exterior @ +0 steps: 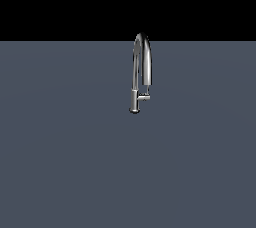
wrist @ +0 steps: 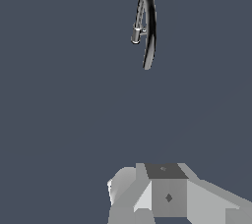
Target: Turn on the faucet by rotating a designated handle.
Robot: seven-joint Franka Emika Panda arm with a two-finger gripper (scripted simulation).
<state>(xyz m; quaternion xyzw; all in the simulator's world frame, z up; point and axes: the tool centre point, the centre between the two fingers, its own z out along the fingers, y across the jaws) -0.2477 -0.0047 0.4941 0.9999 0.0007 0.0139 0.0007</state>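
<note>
Gripper (wrist: 147, 215) body nearest, fingers cut off; grip state unreadable. Faucet (exterior: 141, 67) stands well apart on grey floor (exterior: 60, 162), handle (exterior: 144, 97) jutting sideways off its lower stem.

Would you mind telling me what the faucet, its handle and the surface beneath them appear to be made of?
The faucet looks like polished chrome-style metal: bright streaks and dark reflections run along its curved spout. The handle shows the same shiny silvery finish, likely the same metal. The surface is flat, matte blue-grey with no texture, so its material cannot be told.
</note>
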